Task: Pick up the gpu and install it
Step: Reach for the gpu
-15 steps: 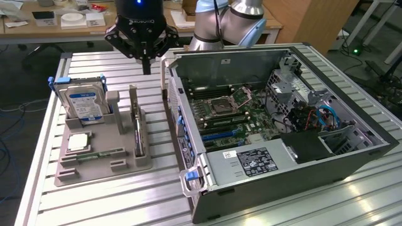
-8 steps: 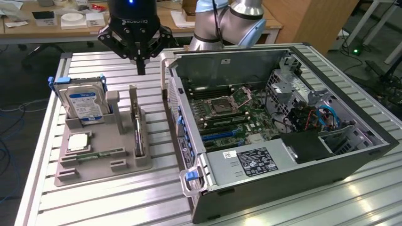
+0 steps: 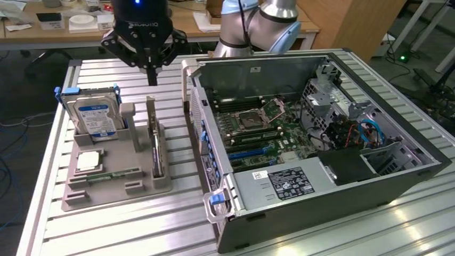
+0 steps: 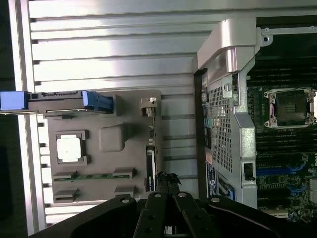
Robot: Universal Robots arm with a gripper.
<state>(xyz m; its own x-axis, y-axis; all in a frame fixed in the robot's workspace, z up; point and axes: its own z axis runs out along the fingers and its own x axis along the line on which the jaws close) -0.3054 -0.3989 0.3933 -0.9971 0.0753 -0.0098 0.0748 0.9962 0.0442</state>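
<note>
The gpu [image 3: 156,152] stands on edge in a slot of the grey holder [image 3: 114,184] on the table, at the exterior view's left of the open computer case [image 3: 306,160]. In the wrist view I look down on the gpu [image 4: 151,148] as a thin strip. My gripper [image 3: 151,80] hangs above the right side of the holder, clear of the card, fingers shut together with nothing between them. Its fingertips [image 4: 167,179] sit just beside the card's edge in the wrist view.
The holder also carries a silver hard drive with blue label [image 3: 96,120], a square processor [image 3: 89,160] and a narrow green memory stick [image 3: 114,175]. The case lies open with its motherboard [image 3: 259,128] exposed. A desk with clutter [image 3: 78,21] stands behind the slatted table.
</note>
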